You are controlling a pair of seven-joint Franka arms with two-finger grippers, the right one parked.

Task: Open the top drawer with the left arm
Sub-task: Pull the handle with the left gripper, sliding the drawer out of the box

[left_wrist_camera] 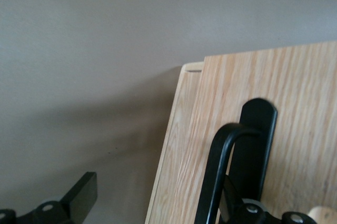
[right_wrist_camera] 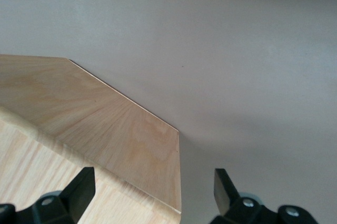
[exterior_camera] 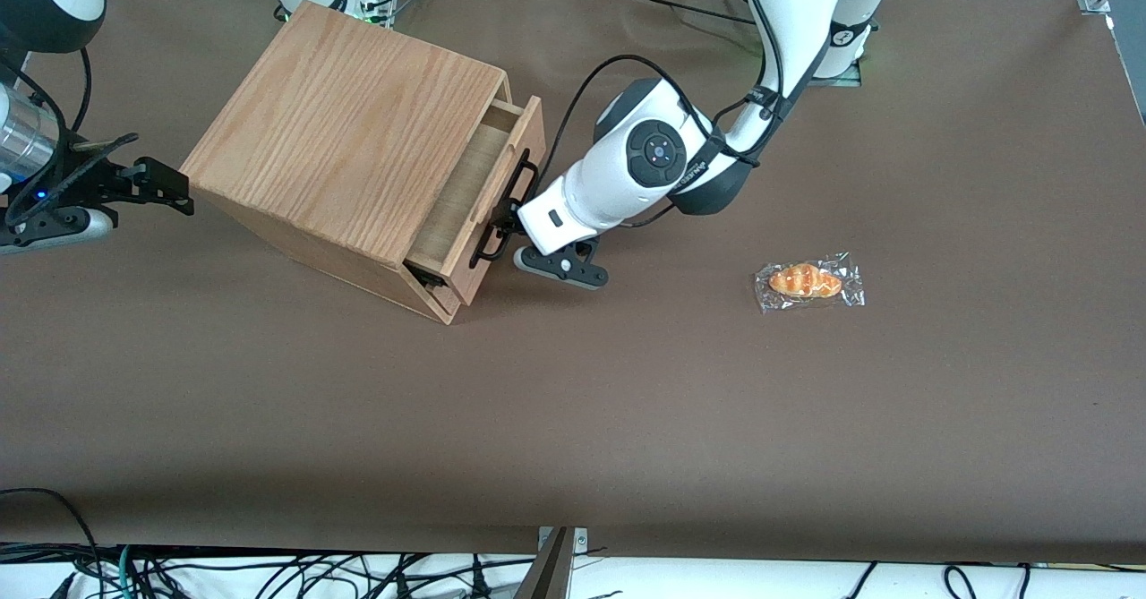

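the fingers (left_wrist_camera: 81,195) of the left arm's gripper (exterior_camera: 512,223) are spread wide and clamp nothing. in the wrist view one finger stands clear over the bare bench (left_wrist_camera: 95,50), apart from the wood, while the other is mostly hidden at the black bar handle (left_wrist_camera: 218,171), so the bar lies between them. in the front view the gripper sits at the handle (exterior_camera: 503,214), near the centre of the frame. the handle runs across the front of the top drawer (exterior_camera: 517,156), which is pulled partly out of the oak-grain cabinet (exterior_camera: 358,133), its light wood floor showing. the cabinet stands skewed on the brown bench (exterior_camera: 627,420) in the upper part of the frame, toward the parked arm's end. the left arm (exterior_camera: 645,160), white with a round black joint cap, reaches down to the drawer front. a plastic-wrapped bread roll (exterior_camera: 806,281) lies well apart, toward the working arm's end.
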